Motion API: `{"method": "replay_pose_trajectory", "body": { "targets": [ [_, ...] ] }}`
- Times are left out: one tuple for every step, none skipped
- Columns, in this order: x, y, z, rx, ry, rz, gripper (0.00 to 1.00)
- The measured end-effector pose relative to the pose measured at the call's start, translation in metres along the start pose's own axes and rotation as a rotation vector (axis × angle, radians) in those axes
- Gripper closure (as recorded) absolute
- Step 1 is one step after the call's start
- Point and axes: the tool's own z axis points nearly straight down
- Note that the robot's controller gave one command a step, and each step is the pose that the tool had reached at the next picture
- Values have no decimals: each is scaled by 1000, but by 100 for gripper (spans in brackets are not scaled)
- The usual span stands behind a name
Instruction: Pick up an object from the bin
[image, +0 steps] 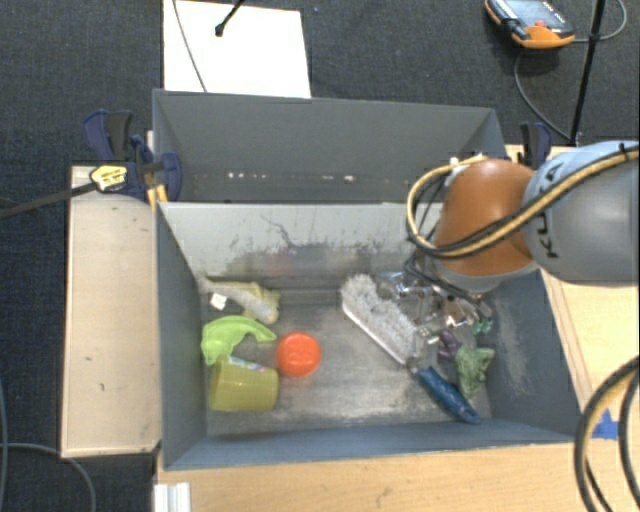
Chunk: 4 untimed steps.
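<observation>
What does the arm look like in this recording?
A thick, rounded grey arm with dark lettering, an orange dome cover at the wrist, black and yellow cables looped round it, and a small silvery gripper beneath.

Along the left wall of the bin I see an olive-yellow cup in the front left corner, with an orange ball just beside it. A bright green piece touches the cup, and a pale cream item lies nearer the back wall.

Grey arm, orange wrist dome, looped yellow-black cables, metal claw
</observation>
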Motion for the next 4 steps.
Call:
{"method": "replay_pose_trajectory", "body": {
  "targets": [
    [24, 35, 1, -3, 0, 52, 0],
    [39, 44, 10, -3, 1, 232, 0],
    [27, 29, -29, -3, 7, 248, 0],
    [23, 9, -67, -1, -2, 360, 0]
  ]
}}
